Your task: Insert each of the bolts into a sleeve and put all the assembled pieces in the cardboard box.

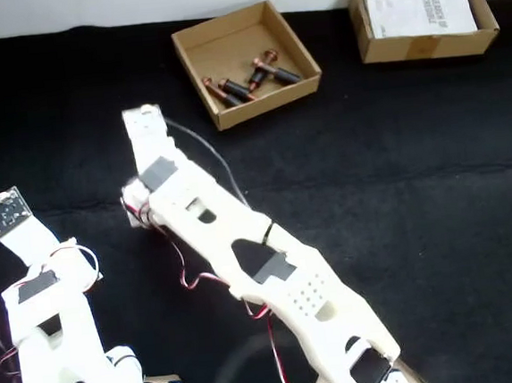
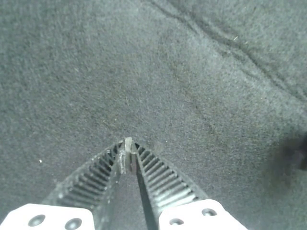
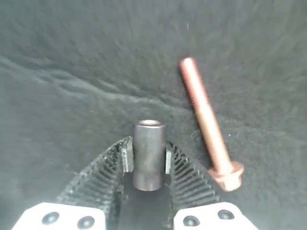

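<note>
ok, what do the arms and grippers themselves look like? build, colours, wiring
Both are white plastic shells: one arm and the other arm show black motor blocks in cut-outs, with red and black cables looped alongside. The left gripper and right gripper have black ribbed fingers on white bases with screw holes.

The sleeve (image 3: 149,155) sits between the right pincer's (image 3: 147,155) jaws; the bolt (image 3: 207,125) lies just beside it on the bench (image 3: 72,57).

Robot lab — arms (image 1: 243,246), black-clothed table (image 1: 419,213).
</note>
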Controlling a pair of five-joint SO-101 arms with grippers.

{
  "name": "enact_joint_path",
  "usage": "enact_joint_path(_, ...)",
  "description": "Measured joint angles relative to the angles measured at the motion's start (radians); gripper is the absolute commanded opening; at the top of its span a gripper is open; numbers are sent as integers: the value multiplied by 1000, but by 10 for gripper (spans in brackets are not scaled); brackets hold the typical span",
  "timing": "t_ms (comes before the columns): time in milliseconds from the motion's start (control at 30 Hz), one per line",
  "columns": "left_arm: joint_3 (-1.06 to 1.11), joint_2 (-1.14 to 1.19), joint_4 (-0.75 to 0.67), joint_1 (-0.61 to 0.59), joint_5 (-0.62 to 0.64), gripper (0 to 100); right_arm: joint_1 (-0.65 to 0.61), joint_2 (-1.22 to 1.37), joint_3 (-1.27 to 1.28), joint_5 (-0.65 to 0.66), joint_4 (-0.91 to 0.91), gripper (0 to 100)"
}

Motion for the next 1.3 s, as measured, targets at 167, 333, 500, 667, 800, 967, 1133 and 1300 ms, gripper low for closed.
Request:
enact_joint_path(167,0,0,0,0,0,9,60,0,-247,0,176,8)
enact_joint_path(333,0,0,0,0,0,10,117,-2,-511,0,358,8)
enact_joint_path(500,12,0,0,-9,-89,10,161,-87,-595,130,416,8)
enact_joint_path(667,21,0,26,-9,-361,11,249,-299,-603,244,477,8)
enact_joint_path(800,-32,0,143,41,-485,55,379,-470,-605,292,508,8)
enact_joint_path(967,-193,0,290,198,-760,105,621,-661,-598,400,511,8)
enact_joint_path(1133,-437,2,494,396,-1122,104,888,-833,-522,503,511,8)
enact_joint_path(1300,-643,2,718,528,-1501,107,1174,-954,-434,542,512,8)
